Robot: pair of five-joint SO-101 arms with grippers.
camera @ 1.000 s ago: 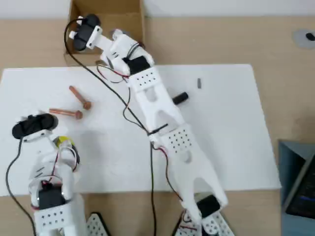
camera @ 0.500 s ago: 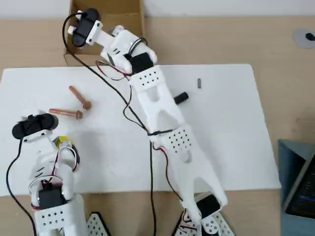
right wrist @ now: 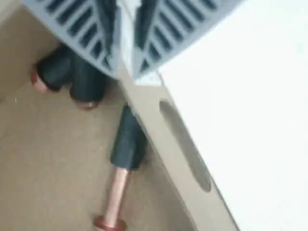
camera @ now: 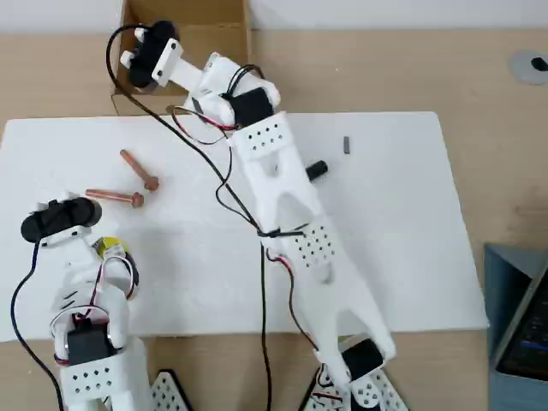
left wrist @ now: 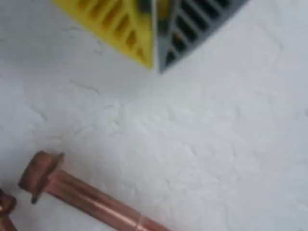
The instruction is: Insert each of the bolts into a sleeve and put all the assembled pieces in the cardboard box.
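Observation:
My right gripper (right wrist: 126, 72) hangs over the cardboard box (camera: 247, 51), at its near wall (right wrist: 166, 144), jaws together and holding nothing. Inside the box lie assembled pieces: one black sleeve with a copper bolt sticking out (right wrist: 122, 159) and two more sleeved bolts (right wrist: 72, 79) side by side beneath the fingers. On the white mat two bare copper bolts (camera: 139, 169) (camera: 114, 197) lie at the left. A loose black sleeve (camera: 315, 169) rests beside the right arm. My left gripper (left wrist: 155, 65) is shut and empty just above the mat, near a bolt (left wrist: 82, 192).
The white mat (camera: 394, 240) covers most of the wooden table. A small grey piece (camera: 347, 145) lies at the mat's far edge. The right arm (camera: 291, 223) stretches diagonally across the middle. A dark device (camera: 518, 325) sits at the right edge.
The right arm has shifted slightly to the right with its gripper staying over the box. The left arm, the bolts and the loose sleeve have not moved.

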